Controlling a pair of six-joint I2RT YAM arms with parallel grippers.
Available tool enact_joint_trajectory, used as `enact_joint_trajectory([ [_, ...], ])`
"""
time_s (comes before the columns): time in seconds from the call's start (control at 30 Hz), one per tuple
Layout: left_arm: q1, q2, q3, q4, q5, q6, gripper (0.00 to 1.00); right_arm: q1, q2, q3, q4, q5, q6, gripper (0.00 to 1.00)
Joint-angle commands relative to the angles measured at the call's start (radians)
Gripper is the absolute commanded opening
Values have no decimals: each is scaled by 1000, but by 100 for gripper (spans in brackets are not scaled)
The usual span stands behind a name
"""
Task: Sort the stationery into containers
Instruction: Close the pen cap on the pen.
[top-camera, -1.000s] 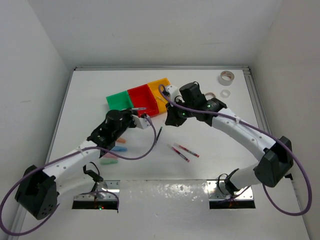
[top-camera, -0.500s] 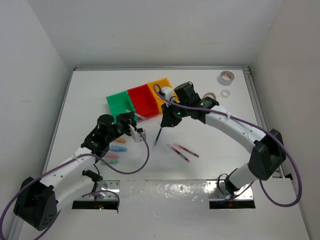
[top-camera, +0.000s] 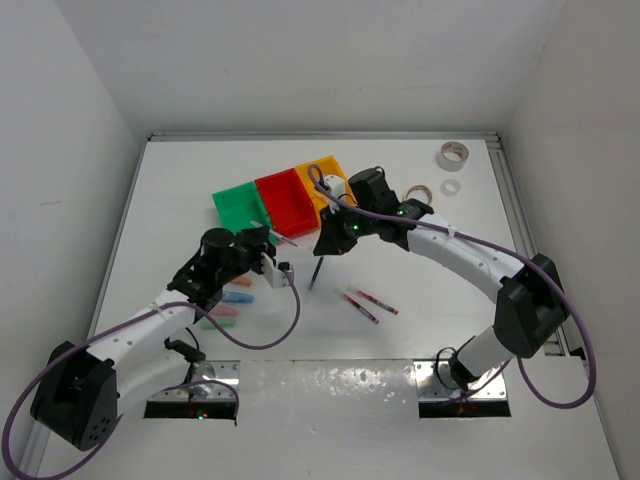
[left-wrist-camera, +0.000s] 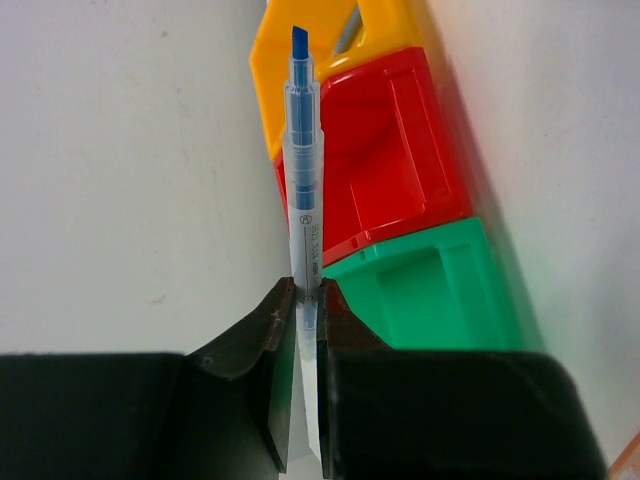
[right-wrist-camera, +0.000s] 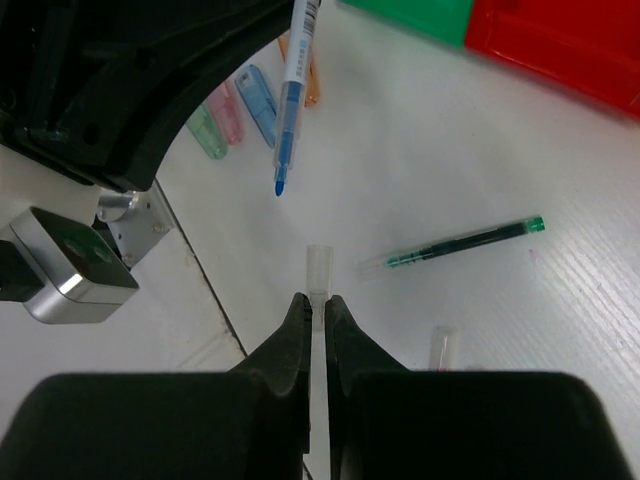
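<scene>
My left gripper (top-camera: 281, 247) (left-wrist-camera: 308, 300) is shut on a clear-bodied blue pen (left-wrist-camera: 302, 170) (top-camera: 284, 237), whose bare blue tip points over the bins. The joined bins stand just beyond it: green (top-camera: 236, 203) (left-wrist-camera: 440, 290), red (top-camera: 284, 195) (left-wrist-camera: 400, 150) and yellow-orange (top-camera: 322, 175) (left-wrist-camera: 395, 25). My right gripper (top-camera: 322, 246) (right-wrist-camera: 317, 300) is shut on a small clear pen cap (right-wrist-camera: 317, 268), close to the blue pen's tip (right-wrist-camera: 282, 185). A dark green pen (top-camera: 316, 272) (right-wrist-camera: 460, 243) lies on the table below it.
Two red pens (top-camera: 366, 301) lie at the centre. Chunky pastel pieces (top-camera: 231, 300) (right-wrist-camera: 240, 110) lie under the left arm. Tape rolls (top-camera: 452, 155) sit at the far right, a small white one (top-camera: 451, 186) below. The left arm's body fills the right wrist view's upper left.
My right gripper has moved left toward the left gripper. My left gripper has barely moved and still holds the blue pen near the bins.
</scene>
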Motion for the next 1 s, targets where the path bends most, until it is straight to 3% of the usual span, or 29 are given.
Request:
enact_joint_trajectory([
  [0.0, -13, -18, 33, 1, 5, 15, 0, 14, 2, 22, 65, -30, 24, 0],
  [0.97, -29, -17, 27, 8, 2, -15, 0, 43, 37, 49, 118, -24, 73, 0],
])
